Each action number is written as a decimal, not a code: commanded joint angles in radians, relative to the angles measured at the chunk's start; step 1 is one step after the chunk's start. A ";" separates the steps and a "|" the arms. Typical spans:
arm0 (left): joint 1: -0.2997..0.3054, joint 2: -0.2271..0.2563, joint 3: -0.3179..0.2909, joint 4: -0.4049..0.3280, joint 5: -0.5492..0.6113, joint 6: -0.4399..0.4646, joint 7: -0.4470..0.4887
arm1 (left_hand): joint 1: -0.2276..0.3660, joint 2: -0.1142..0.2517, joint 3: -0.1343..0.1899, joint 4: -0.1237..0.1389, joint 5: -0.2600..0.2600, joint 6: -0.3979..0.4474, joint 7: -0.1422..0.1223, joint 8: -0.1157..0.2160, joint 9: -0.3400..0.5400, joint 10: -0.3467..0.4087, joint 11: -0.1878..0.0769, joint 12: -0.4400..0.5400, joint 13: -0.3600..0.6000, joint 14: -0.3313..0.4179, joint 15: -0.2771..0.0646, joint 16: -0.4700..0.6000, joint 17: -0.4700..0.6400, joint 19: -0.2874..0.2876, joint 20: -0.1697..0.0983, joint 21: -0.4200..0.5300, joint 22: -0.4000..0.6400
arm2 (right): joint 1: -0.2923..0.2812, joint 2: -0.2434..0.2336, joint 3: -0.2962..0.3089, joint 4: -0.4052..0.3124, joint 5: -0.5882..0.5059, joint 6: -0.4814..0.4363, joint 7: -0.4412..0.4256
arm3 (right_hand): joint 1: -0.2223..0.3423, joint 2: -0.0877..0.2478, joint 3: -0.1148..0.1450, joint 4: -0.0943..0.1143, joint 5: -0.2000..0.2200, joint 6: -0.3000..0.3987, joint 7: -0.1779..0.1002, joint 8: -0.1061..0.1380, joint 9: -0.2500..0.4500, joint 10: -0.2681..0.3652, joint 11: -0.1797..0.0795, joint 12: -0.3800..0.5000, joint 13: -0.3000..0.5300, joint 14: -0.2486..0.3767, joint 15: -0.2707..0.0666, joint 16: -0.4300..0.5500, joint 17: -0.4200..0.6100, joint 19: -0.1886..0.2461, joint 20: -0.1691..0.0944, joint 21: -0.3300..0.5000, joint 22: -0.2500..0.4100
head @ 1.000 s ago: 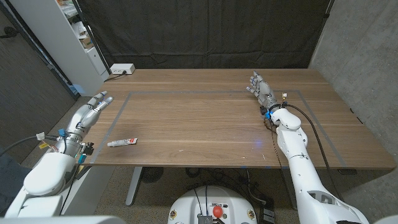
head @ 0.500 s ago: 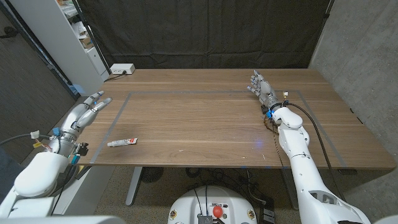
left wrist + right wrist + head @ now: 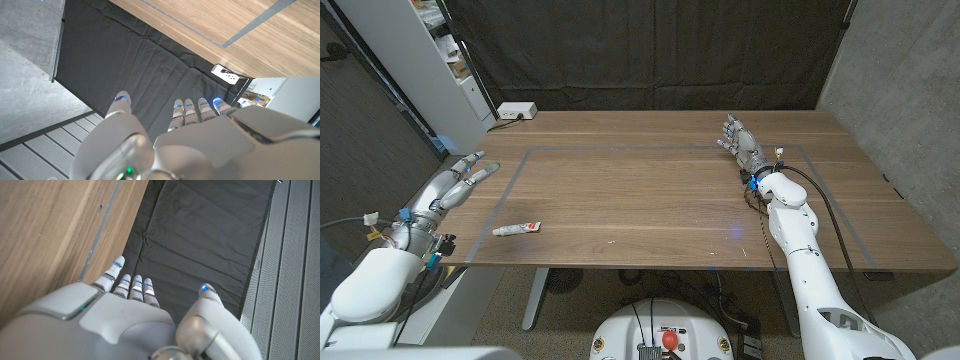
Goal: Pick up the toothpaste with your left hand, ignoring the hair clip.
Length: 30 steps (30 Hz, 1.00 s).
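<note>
Wooden table, black curtain behind, toothpaste lying untouched.

Head view: the toothpaste (image 3: 517, 229) lies lower left on the table (image 3: 650, 200), inside a grey tape outline (image 3: 620, 150). The left hand (image 3: 455, 182) hangs off the left edge, fingers straight and slightly spread, holding nothing. The right hand (image 3: 741, 143) stands upper right, fingers loosely together, empty. A white power strip (image 3: 517, 110) sits at the far left corner. Wrist views: both hands' fingers reach toward the black curtain (image 3: 130, 60).

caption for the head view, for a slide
Left hand open off the table's left edge, toothpaste untouched; right hand open.
</note>
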 commanded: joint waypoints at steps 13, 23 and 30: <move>-0.002 0.041 0.006 -0.047 0.133 0.076 -0.028 | 0.039 -0.001 0.009 -0.023 0.007 0.027 0.003 0.010 0.006 0.029 0.003 0.011 0.003 0.014 -0.001 0.002 0.003 -0.022 0.010 -0.010 0.005 | 0.006 0.008 0.002 0.009 -0.007 -0.012 -0.013 | 0.003 0.010 -0.006 -0.003 0.006 0.002 -0.003 0.002 0.001 0.004 0.000 0.001 0.003 0.010 0.002 0.007 0.003 0.013 -0.001 -0.009 0.002; 0.014 0.043 0.006 -0.076 0.190 0.098 -0.033 | 0.061 -0.003 0.013 -0.032 0.011 0.039 0.001 0.012 0.006 0.044 0.000 0.014 0.004 0.019 -0.005 0.003 0.003 -0.021 0.014 -0.012 0.005 | 0.009 0.012 0.002 0.021 -0.009 -0.005 -0.012 | 0.004 0.010 -0.006 -0.004 0.006 0.004 -0.003 0.003 0.001 0.005 -0.001 0.001 0.003 0.013 0.003 0.007 0.003 0.016 0.000 -0.012 0.002; 0.032 0.037 -0.002 -0.110 0.239 0.111 -0.030 | 0.076 -0.003 0.016 -0.037 0.013 0.043 -0.005 0.012 0.007 0.050 -0.009 0.015 0.004 0.022 -0.007 0.002 0.003 -0.018 0.026 -0.012 0.005 | 0.014 0.011 0.000 0.016 -0.013 -0.005 -0.011 | 0.004 0.010 -0.007 -0.004 0.007 0.005 -0.002 0.003 0.001 0.006 0.000 0.001 0.003 0.013 0.003 0.007 0.003 0.017 0.001 -0.016 0.002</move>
